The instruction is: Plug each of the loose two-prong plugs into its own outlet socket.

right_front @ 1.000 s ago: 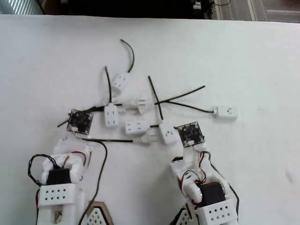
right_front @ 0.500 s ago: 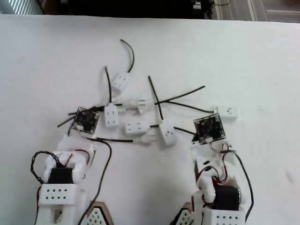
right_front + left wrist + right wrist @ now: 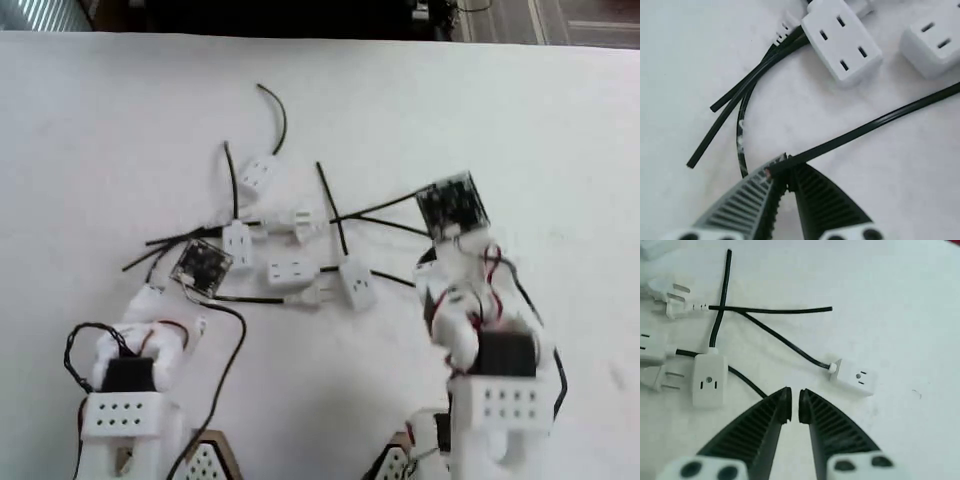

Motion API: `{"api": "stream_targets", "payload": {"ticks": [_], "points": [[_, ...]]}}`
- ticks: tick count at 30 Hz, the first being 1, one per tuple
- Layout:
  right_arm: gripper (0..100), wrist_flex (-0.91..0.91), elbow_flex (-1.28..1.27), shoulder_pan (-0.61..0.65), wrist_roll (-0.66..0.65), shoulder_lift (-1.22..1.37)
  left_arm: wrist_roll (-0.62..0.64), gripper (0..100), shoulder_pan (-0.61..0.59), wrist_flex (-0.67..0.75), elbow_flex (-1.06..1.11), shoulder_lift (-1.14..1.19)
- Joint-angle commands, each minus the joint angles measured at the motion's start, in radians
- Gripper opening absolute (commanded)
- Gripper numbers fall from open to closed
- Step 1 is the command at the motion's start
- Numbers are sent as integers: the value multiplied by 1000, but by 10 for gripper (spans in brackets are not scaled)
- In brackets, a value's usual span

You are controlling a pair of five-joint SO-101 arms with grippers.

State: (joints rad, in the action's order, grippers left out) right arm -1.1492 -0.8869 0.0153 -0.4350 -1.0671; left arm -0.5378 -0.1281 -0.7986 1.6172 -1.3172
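Landmark: the white socket block (image 3: 290, 270) in the middle of the tangle on the tabletop (image 3: 110, 120).
Near plug (image 3: 318, 292): loose, just beside the socket block on the arms' side, prongs bare.
Far plug (image 3: 300, 222): loose, just beyond the socket block on the side away from the arms.
Left pincer (image 3: 786, 167): fingers together, clamped on the end of a black cord (image 3: 865, 127), left of the socket block. The cord seems to run to the near plug.
Right pincer (image 3: 791, 405): fingers nearly together with only a slit between, holding nothing, well to the right of the socket block.
Handling: the plugs look light, hard and small, and the cords springy, so a plug held by its cord will likely swing.
Grip: best on the moulded body behind the prongs.
Risk: the light sockets will probably slide when pushed and may need bracing.
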Motion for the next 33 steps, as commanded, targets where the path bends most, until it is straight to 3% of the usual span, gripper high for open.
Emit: {"api": "stream_targets", "payload": {"ticks": [1, 5, 12, 18, 33], "points": [[42, -114, 210, 10, -86, 272, -8, 28, -50, 8, -20, -8], [60, -225, 344, 10, -290, 492, -3, 55, -61, 8, -20, -8], [269, -295, 408, 24, -459, 796, 26, 189, -61, 6, -20, -8], [288, -271, 411, 33, -646, 931, 34, 188, -62, 6, -20, -8], [279, -47, 407, 148, -651, 1155, 34, 188, -62, 6, -15, -8]]}}
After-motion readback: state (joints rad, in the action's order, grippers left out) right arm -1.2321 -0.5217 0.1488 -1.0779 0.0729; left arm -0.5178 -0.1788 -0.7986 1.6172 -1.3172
